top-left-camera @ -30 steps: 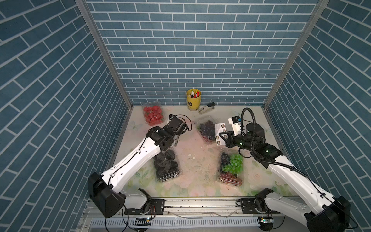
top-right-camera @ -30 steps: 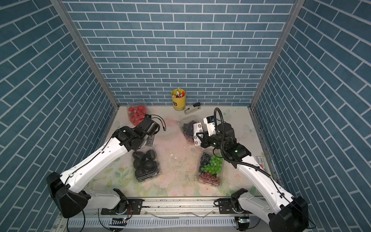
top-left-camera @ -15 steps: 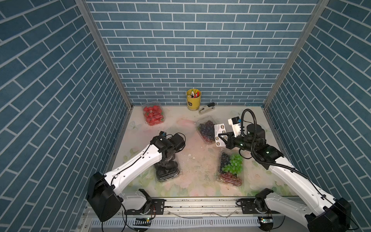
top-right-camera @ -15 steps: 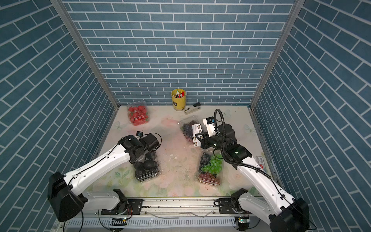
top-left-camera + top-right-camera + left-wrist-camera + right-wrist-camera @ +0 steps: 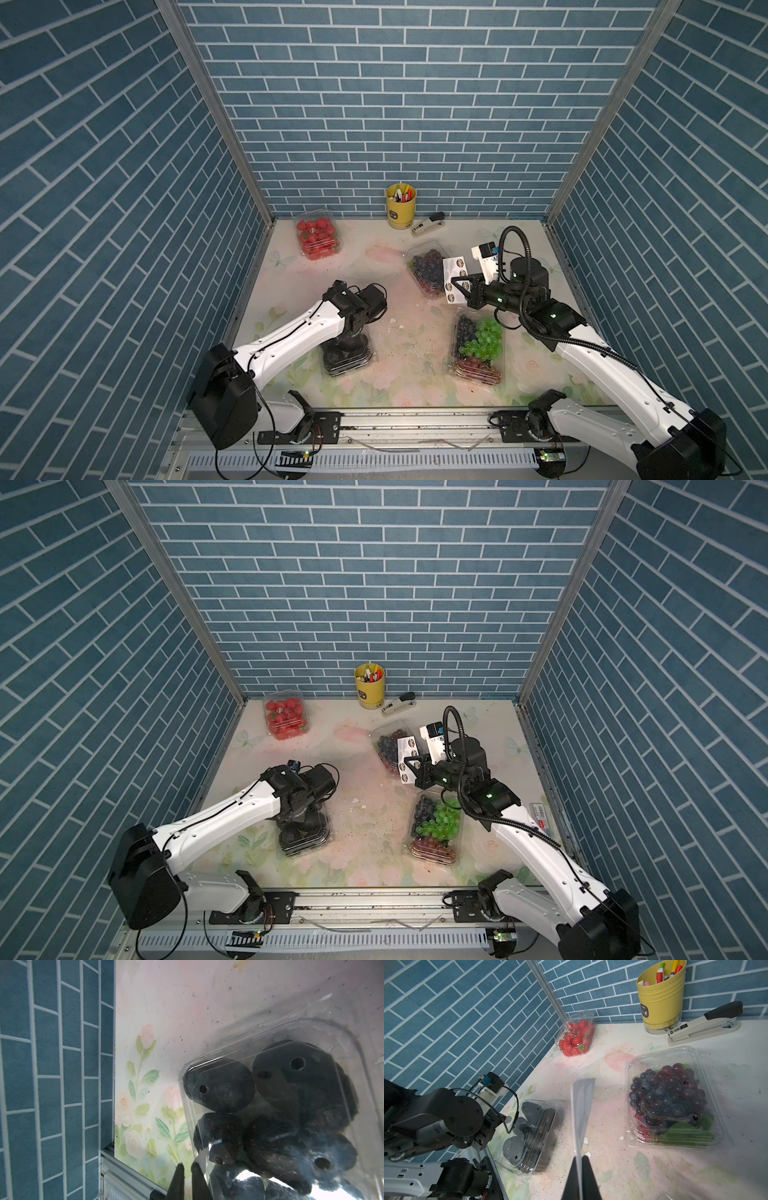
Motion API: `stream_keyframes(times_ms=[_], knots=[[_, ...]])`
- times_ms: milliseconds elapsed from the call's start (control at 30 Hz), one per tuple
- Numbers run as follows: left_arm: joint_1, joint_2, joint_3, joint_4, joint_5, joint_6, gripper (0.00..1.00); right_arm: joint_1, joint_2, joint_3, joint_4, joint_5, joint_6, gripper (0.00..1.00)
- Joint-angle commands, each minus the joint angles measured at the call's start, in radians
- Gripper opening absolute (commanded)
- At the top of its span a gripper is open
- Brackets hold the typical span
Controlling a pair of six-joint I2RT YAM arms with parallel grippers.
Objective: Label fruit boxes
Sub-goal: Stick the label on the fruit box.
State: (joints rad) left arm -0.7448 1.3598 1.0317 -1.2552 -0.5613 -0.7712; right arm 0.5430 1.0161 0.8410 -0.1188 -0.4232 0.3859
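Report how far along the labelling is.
Done: nothing visibly; no sticker shows on the strawberry box, purple grape box, mixed grape box or black fruit box. In hand: the right claw is shut on the sticker sheet; the left claw, nearly closed, sits at the black fruit box's corner, and whether it carries a sticker is unclear. Left: seemingly all four boxes.

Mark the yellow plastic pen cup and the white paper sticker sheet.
yellow plastic pen cup (image 5: 400,210): a top view, its front wall.
white paper sticker sheet (image 5: 452,270): a top view, its bare face.
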Motion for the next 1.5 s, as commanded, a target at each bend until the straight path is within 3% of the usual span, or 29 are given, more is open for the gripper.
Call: stream_keyframes(times_ms=[0,1067,1467], knots=[[-0.018,0.016,-0.010,0.019,0.010,-0.007,0.12,-0.003,-0.010,-0.019,0.026,-0.018,-0.012,0.00],[-0.059,0.087,-0.012,0.063,0.039,-0.006,0.11,-0.003,0.000,-0.023,0.031,-0.027,-0.009,0.00],[-0.059,0.070,0.009,-0.067,-0.098,-0.052,0.11,-0.003,0.001,-0.023,0.035,-0.037,-0.005,0.00]])
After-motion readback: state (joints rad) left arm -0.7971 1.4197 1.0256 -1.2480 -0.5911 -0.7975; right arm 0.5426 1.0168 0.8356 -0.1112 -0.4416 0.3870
